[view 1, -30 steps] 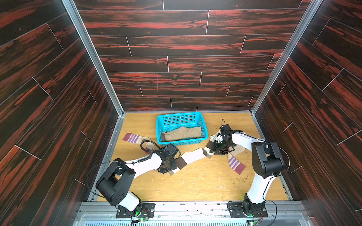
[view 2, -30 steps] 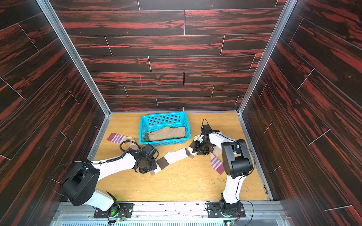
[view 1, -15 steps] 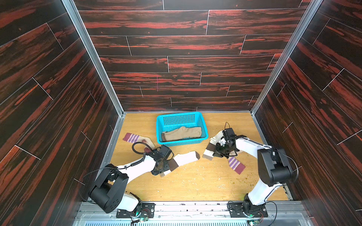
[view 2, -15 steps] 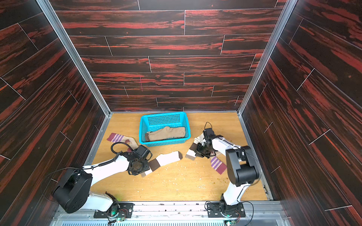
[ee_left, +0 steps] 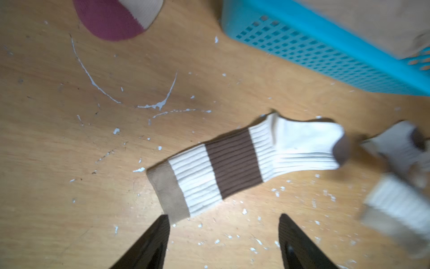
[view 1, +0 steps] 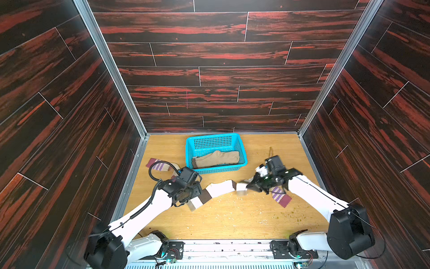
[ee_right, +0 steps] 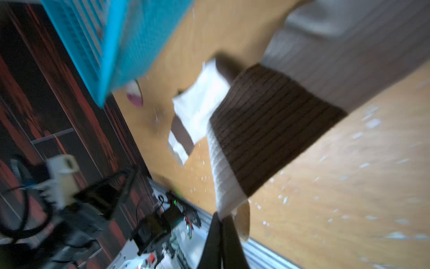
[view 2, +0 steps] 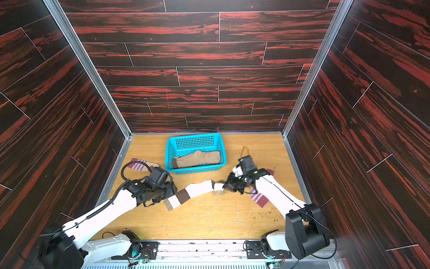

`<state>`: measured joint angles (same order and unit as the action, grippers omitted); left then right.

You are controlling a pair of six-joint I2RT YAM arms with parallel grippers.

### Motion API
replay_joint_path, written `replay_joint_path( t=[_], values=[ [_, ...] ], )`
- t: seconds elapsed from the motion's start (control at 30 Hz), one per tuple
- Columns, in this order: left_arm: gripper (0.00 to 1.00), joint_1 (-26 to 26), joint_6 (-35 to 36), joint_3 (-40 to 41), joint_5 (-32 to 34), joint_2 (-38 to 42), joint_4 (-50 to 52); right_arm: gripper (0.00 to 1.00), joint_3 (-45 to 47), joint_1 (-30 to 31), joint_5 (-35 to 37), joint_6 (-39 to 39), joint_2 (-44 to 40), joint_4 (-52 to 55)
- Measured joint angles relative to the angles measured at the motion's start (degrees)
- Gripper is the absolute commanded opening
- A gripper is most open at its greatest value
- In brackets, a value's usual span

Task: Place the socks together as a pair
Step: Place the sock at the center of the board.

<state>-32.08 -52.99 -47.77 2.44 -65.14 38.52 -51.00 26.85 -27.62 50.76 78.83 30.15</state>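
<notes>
A white sock with brown bands [view 1: 216, 189] [view 2: 197, 189] lies flat on the wooden table. Its tan cuff points at my left gripper [view 1: 189, 198] [ee_left: 223, 223], which is open just short of the cuff and holds nothing. The matching banded sock [view 1: 242, 187] [ee_right: 267, 130] hangs blurred from my right gripper [view 1: 250, 185] [ee_right: 221, 221], which is shut on one end. It hangs right beside the toe of the lying sock [ee_left: 232, 163]. The left wrist view shows the held sock [ee_left: 395, 186] at its edge.
A blue basket [view 1: 210, 137] at the back centre holds ribbed tan socks [view 1: 218, 159]. One cream sock with a maroon toe and purple stripes [view 1: 159, 165] lies at the back left. Another [view 1: 280, 198] lies partly under my right arm. Dark panel walls enclose three sides.
My right gripper shut on the second banded sock and lifted it beside the first one's toe. My left gripper dragged the first sock left, then opened and let go of its cuff.
</notes>
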Motion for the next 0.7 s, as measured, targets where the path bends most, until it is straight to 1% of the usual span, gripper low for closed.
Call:
replay_joint_path(
  t=[0.13,0.23,0.37,0.4,0.47,0.53,0.6,0.7],
  values=[
    [0.76,0.52,-1.03,-0.76,-0.72,4.37,1.66,0.0,0.76,10.27,-1.2,6.08,3.63,-3.67],
    [0.76,1.2,-1.2,-1.36,-1.2,6.8,3.76,0.0,0.9,14.93,-1.6,9.81,6.21,-5.44],
    [0.76,1.62,-0.74,-2.16,-1.75,8.63,6.56,0.0,3.15,19.96,-1.53,16.2,6.25,-10.25],
    [0.76,1.66,-0.59,-2.16,-2.01,9.11,7.21,0.02,3.85,21.7,-1.64,17.68,6.38,-11.43],
    [0.76,1.64,-0.59,-2.03,-2.58,10.25,8.02,0.11,4.48,24.7,-2.08,19.93,7.19,-12.96],
    [0.76,1.64,-0.81,-1.75,-2.93,11.72,8.66,0.28,4.59,27.19,-2.82,21.53,8.55,-14.36],
    [0.76,1.64,-1.29,-1.73,-3.06,13.16,9.6,0.41,4.94,28.63,-3.43,21.81,9.03,-14.64],
    [0.76,0.33,-2.71,-0.96,-2.1,15.3,10.93,0.53,6.97,28.87,-3.72,21.42,7.19,-13.4]
  ],
)
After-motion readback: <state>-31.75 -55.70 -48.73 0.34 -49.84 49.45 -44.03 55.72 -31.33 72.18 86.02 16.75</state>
